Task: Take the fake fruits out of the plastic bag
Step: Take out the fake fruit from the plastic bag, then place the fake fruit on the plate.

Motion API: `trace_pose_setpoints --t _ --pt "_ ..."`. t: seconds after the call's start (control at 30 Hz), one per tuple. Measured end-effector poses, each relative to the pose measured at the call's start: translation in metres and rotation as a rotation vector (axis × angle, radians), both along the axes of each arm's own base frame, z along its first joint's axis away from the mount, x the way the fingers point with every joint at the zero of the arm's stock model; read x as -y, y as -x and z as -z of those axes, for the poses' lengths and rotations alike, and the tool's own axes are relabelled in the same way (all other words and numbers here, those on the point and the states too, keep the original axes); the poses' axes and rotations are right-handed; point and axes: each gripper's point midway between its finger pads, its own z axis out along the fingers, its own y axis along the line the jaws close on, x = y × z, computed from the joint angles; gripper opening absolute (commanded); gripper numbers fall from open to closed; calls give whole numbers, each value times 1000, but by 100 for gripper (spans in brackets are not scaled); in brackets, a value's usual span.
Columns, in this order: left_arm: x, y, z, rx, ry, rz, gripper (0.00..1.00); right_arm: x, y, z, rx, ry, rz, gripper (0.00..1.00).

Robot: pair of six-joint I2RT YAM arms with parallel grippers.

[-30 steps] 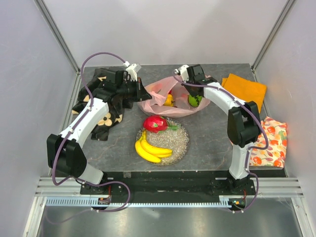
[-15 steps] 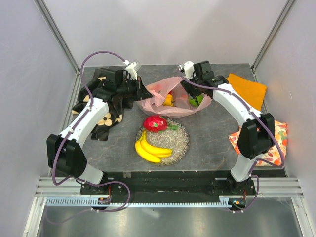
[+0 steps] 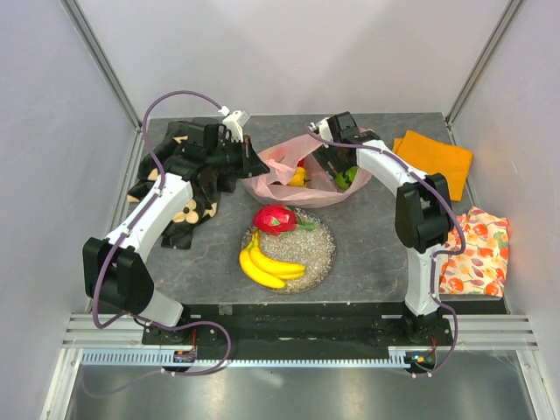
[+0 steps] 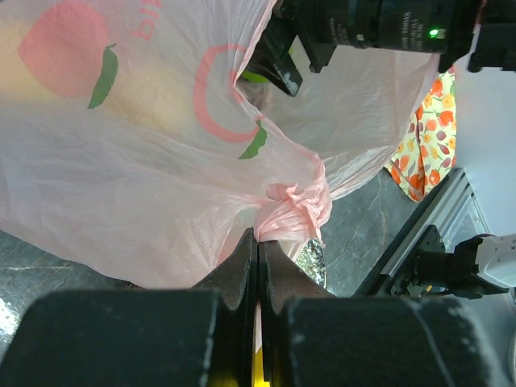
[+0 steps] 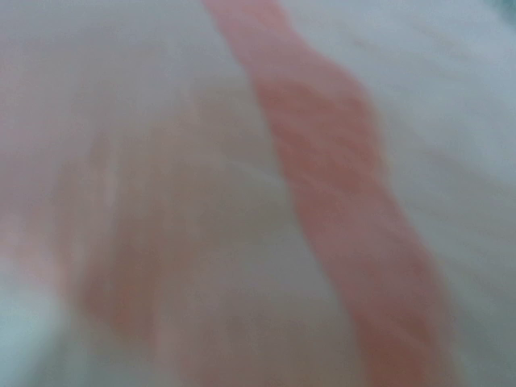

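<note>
The pink plastic bag (image 3: 302,185) lies at the table's back middle, its mouth held up. My left gripper (image 3: 260,166) is shut on the bag's twisted handle (image 4: 294,211), fingers (image 4: 242,262) pressed together. My right gripper (image 3: 331,168) reaches down into the bag; its jaws are apart. Inside lie a green fruit (image 3: 348,178), a yellow piece (image 3: 299,178) and something red (image 3: 302,163). The right wrist view shows only blurred pink plastic (image 5: 258,193). A dragon fruit (image 3: 276,219) and a banana bunch (image 3: 267,265) rest on the glitter plate (image 3: 319,249).
A dark flower-print cloth (image 3: 175,188) lies under my left arm. An orange cloth (image 3: 435,156) sits at the back right, a bright floral cloth (image 3: 477,249) at the right edge. The right wrist's black housing (image 4: 379,24) crosses the top of the left wrist view.
My right arm swung out to the right and back, and its gripper now sits deeper in the bag. The left gripper kept its hold without moving.
</note>
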Motion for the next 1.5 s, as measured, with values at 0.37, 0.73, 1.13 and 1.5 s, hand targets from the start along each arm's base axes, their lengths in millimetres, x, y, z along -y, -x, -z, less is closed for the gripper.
trace_pose_setpoints --t 0.37,0.73,1.13,1.5 --pt "1 -2 6 -13 -5 0 2 8 7 40 -91 62 9 38" --pt "3 -8 8 -17 -7 0 2 -39 43 -143 136 -339 -139 30" --pt "8 -23 -8 19 5 0 2 -118 186 -197 54 -613 -577 31" --pt "6 -30 -24 85 -9 -1 2 -177 252 -90 -221 -514 -861 28"
